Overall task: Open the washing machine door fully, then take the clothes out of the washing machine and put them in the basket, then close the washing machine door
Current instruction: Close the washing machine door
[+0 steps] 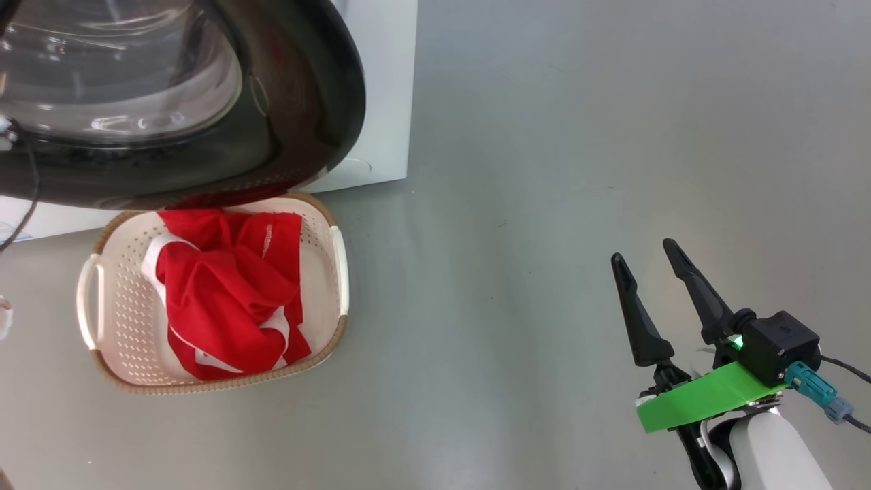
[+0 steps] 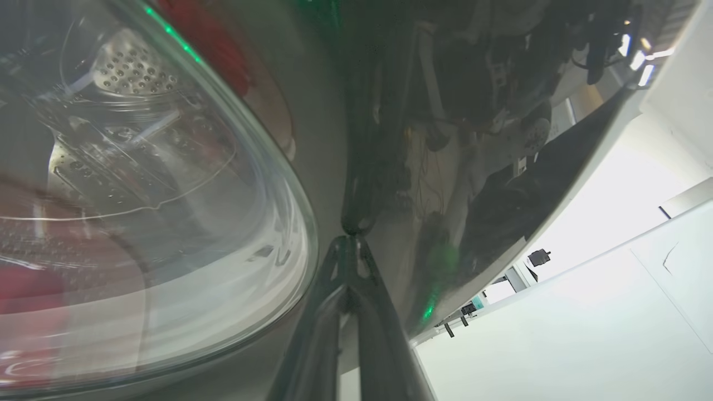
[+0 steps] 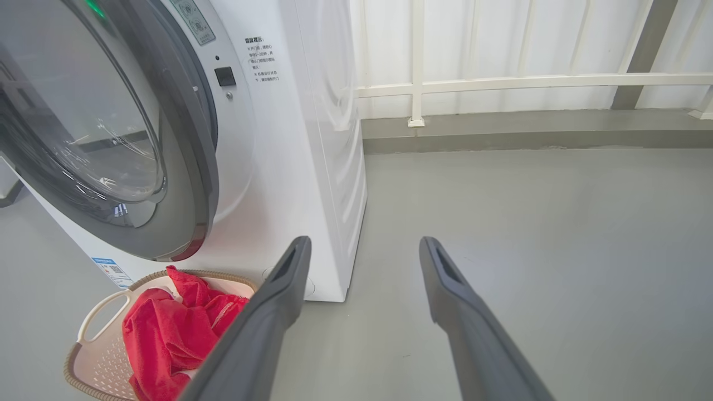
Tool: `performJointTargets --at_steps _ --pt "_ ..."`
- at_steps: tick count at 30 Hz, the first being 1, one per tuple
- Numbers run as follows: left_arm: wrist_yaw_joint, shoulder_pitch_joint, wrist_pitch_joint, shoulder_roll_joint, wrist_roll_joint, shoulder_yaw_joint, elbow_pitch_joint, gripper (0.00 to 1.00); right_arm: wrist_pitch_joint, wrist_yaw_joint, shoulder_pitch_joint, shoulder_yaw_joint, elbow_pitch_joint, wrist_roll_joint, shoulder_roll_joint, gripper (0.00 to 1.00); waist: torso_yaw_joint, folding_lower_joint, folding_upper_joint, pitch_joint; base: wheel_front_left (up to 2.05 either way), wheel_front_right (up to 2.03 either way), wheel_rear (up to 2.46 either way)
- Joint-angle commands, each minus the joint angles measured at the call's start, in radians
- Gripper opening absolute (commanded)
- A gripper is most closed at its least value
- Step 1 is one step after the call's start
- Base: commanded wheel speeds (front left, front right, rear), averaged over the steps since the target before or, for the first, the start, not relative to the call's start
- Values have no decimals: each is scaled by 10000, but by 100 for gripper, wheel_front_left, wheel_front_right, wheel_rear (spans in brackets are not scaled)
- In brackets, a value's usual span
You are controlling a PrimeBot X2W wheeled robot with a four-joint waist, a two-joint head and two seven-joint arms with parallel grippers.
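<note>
The washing machine door (image 1: 320, 102), glossy black rim around a bulging glass bowl, hangs over the far end of the basket (image 1: 122, 306). The red and white clothes (image 1: 224, 286) lie bundled in the basket. My left gripper (image 2: 350, 240) is shut, its tips touching the door's black rim (image 2: 390, 139) beside the glass. My right gripper (image 1: 642, 250) stands open over bare floor, well right of the basket, holding nothing. In the right wrist view the right gripper (image 3: 365, 245) faces the white washing machine (image 3: 312, 139), whose door (image 3: 184, 184) stands open.
Grey floor (image 1: 544, 204) stretches wide to the right of the washing machine and basket. A white railing (image 3: 501, 83) and a low kerb run along the back. A black cable (image 1: 30, 177) hangs at the left by the door.
</note>
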Motion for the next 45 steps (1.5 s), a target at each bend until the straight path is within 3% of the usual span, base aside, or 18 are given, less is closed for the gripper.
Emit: performJointTargets --at_steps 1,11,13,15,16,17,30,45 --pt "-114 -104 -110 555 -44 142 -279 0 -48 16 -103 182 -257 -107 -48 100 123 0 -1 -48 0 0 0" --pt "-114 603 -477 453 -506 -270 -576 2 -48 16 -55 188 -220 -155 -251 100 660 0 -1 -309 0 0 0" --pt "-115 882 -557 441 -637 -331 -693 28 -48 16 -33 210 -199 -159 -313 100 780 0 -1 -402 0 0 0" --pt "-115 1203 -670 458 -737 -369 -832 66 -48 16 1 214 -193 -157 -378 100 907 0 -1 -483 0 0 0" --pt "-115 1378 -736 466 -785 -382 -908 95 -48 16 26 207 -190 -156 -411 100 979 0 -1 -524 0 0 0" --pt "-115 1553 -842 496 -778 -400 -1011 100 -48 16 50 211 -188 -154 -444 100 1043 0 -1 -559 0 0 0" --pt "-115 3769 -2019 670 -966 -843 -1755 100 -48 16 290 93 -170 -166 -770 100 1799 0 -1 -942 0 0 0" --pt "-115 6509 -3769 559 -1415 -878 -2140 100 -48 16 848 -93 -118 -97 -940 100 2043 0 -1 -1470 0 0 0"
